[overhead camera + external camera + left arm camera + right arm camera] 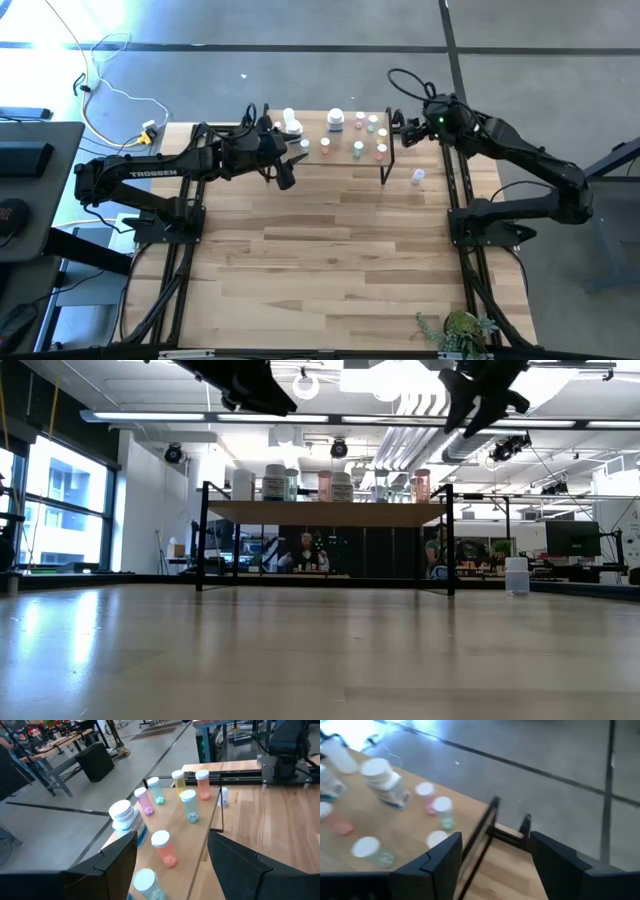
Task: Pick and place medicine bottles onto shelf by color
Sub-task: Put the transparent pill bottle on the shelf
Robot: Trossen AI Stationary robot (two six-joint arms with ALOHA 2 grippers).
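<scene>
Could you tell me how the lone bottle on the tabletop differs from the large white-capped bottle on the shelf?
The lone bottle stands on the bare tabletop beside the shelf; the large bottle stands on the shelf among others. The lone bottle looks smaller and plain pale; the large bottle carries a printed label. Both stand upright.

White-capped medicine bottles (355, 133) stand upright on the shelf (340, 152) between both open jaws; one, seemingly white bottle (418, 178), stands on the table beside it.
</scene>
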